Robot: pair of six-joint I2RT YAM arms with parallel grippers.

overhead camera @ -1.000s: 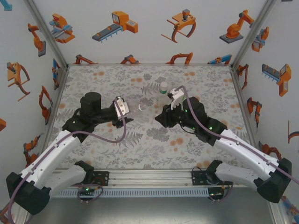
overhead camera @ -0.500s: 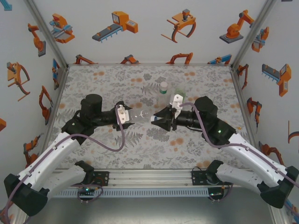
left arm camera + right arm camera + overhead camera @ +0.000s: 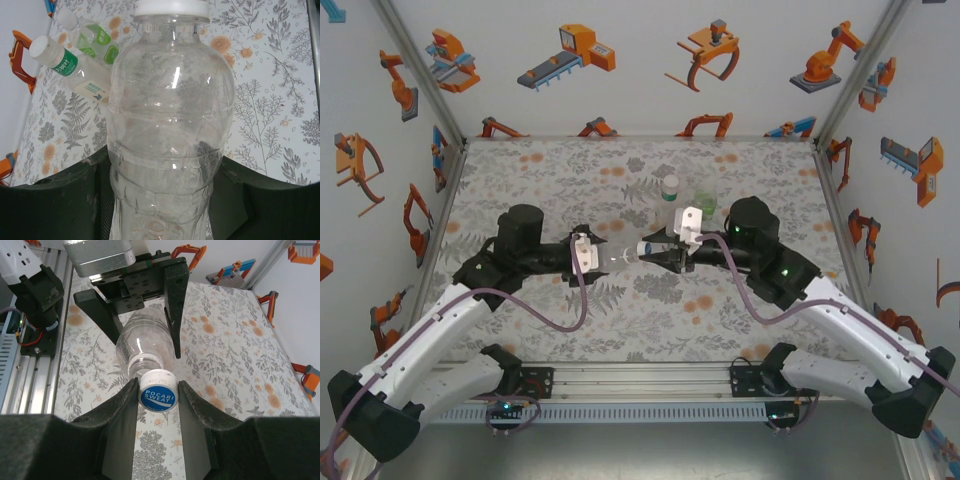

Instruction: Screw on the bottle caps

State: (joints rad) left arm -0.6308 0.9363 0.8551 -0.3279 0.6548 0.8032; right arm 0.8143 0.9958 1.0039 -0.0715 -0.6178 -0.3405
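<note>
Pinching the blue cap [image 3: 158,394] by its white skirt, the right gripper [image 3: 157,385] is closed on it from both sides. The right wrist view meets the cap's blue top face-on, where white letters read "POCARI SWEAT". The cap sits right at the mouth of the clear bottle [image 3: 135,340], which is held level above the floral surface [image 3: 225,365] with its neck pointing at the right gripper. Just past the cap, the left gripper [image 3: 146,347] has its black fingers [image 3: 175,305] clamped on either side of the bottle's body.

The left wrist view looks along the same bottle from its base end. It shows bare, ribbed plastic with no label, and the cap as a plain white band at the top, its lettering out of sight. Neither wrist view shows how far the cap is threaded on.

Farther off, the left wrist view shows two more bottles standing just beside each other. One is a white-capped bottle [image 3: 60,62] with a green label, the other a green-tinted bottle [image 3: 95,40] with a green-and-white label. The print on both is too small to read. From above, these two stand just beyond the meeting grippers, with orange robot stickers [image 3: 575,50] on the back wall.
</note>
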